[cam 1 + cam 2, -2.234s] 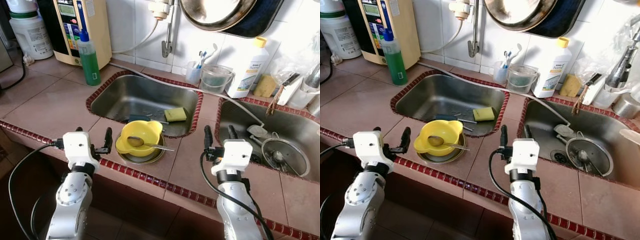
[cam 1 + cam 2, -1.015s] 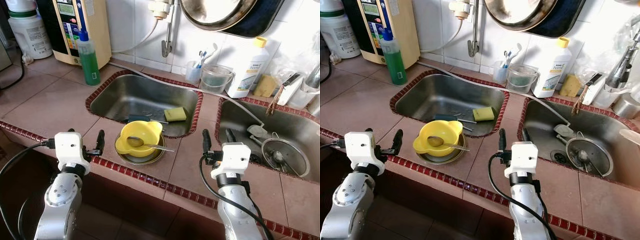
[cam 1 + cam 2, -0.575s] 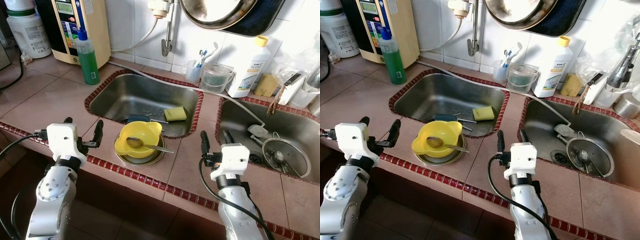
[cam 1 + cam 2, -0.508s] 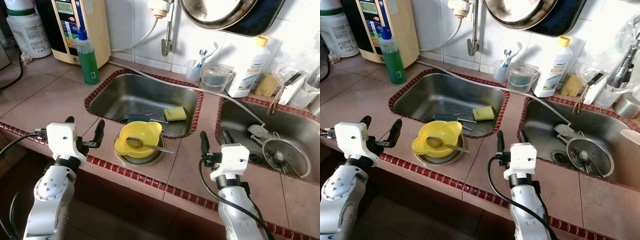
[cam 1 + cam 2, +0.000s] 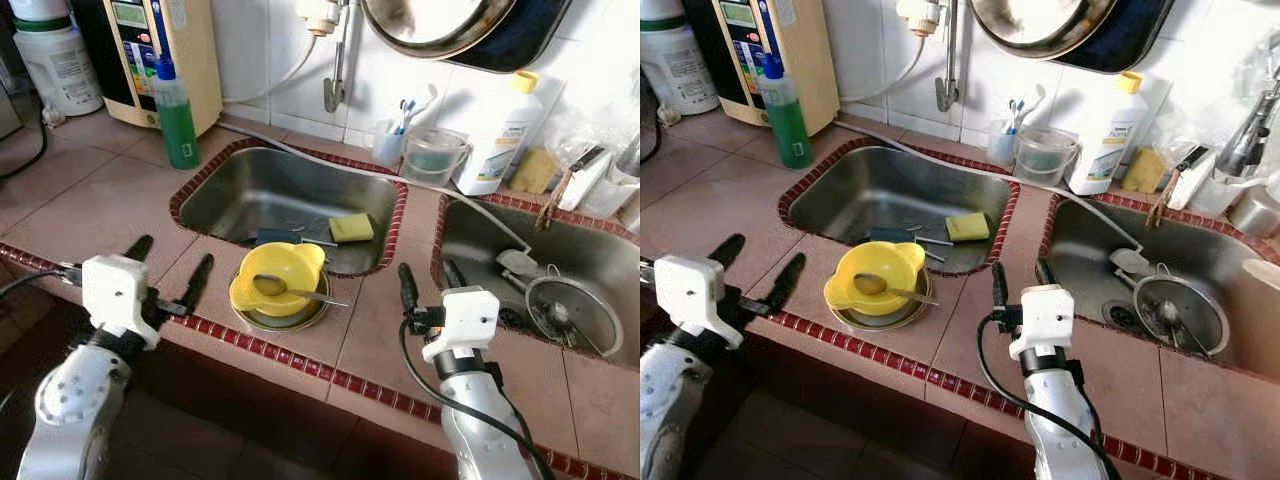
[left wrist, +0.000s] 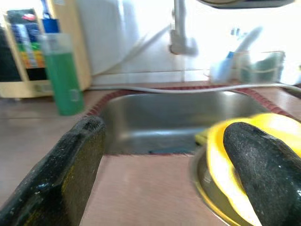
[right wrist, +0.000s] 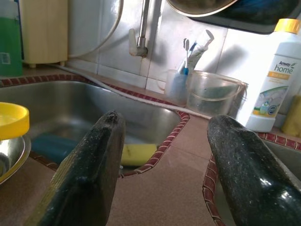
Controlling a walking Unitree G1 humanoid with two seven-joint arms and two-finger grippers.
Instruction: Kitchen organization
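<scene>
1. The yellow bowl [image 5: 277,276] is sitting on a steel plate [image 5: 282,309] on the tiled desk [image 5: 90,215], at the front edge of the left sink [image 5: 270,195]. A spoon [image 5: 296,290] is lying across the bowl, its handle pointing toward the robot's right.

2. The left hand [image 5: 170,270] is hovering low over the desk just to the left of the bowl, not touching it. Its fingers [image 6: 70,155] are spread wide and are holding nothing. In the left wrist view the bowl is lying just beyond the one finger, off to that side rather than between the two.

3. The right hand [image 5: 425,282] is hovering over the tile strip between the two sinks, to the right of the bowl. Its fingers [image 7: 89,160] are also spread apart and empty. It is pointing toward the back wall, not at the bowl.

4. Judgement: the left hand is the nearer to the bowl; the coming move is probably a short shift rightward to bring the bowl's rim between the fingers. The spoon is resting loose and is likely to slide if the bowl tips.

5. A yellow sponge [image 5: 351,228] is lying in the left sink. A strainer [image 5: 572,312] is sitting in the right sink [image 5: 470,235].
</scene>
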